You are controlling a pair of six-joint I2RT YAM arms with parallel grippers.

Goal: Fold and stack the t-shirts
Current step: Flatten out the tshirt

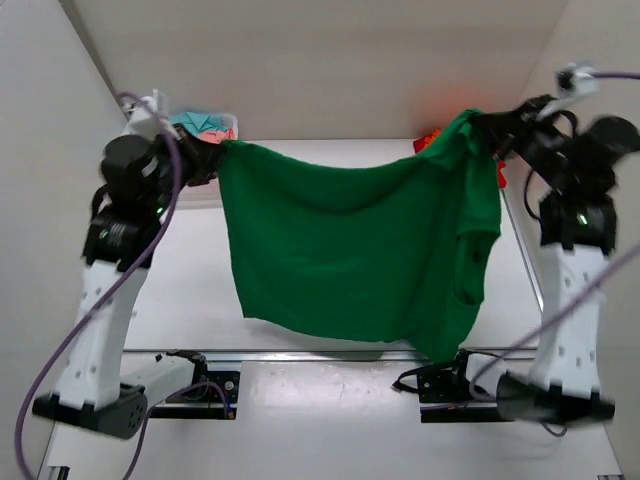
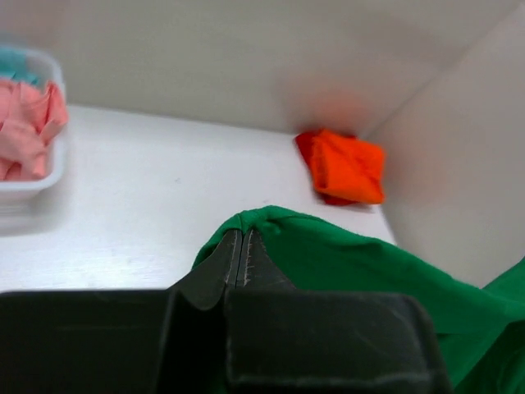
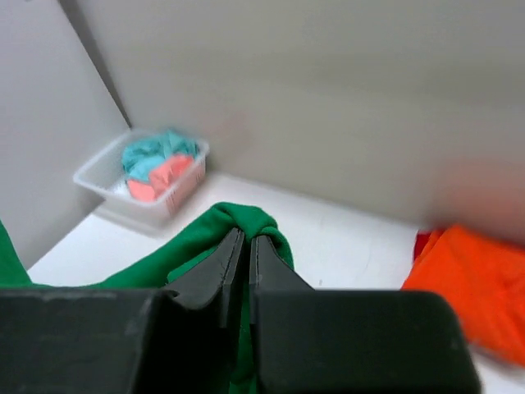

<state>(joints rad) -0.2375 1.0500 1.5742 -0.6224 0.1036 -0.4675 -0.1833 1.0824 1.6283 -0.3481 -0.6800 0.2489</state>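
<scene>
Tip-on in my wrist feeds, the left claw [image 2: 244,240] and right claw [image 3: 246,244] are each clamped tight on a small pinch of the green t-shirt [image 1: 350,250], which hangs stretched between them above the counter [image 1: 180,290]. Its right side droops bunched, one sleeve [image 1: 470,268] doubled, toward the near edge. An orange t-shirt [image 2: 349,164] lies at the far right corner. A teal t-shirt [image 3: 160,152] and pink t-shirt [image 2: 29,123] fill the basket [image 3: 123,201] at the far left corner. My worry: with so little cloth in either grip, pulling apart could slip it free, and the bunched side may land creased.
</scene>
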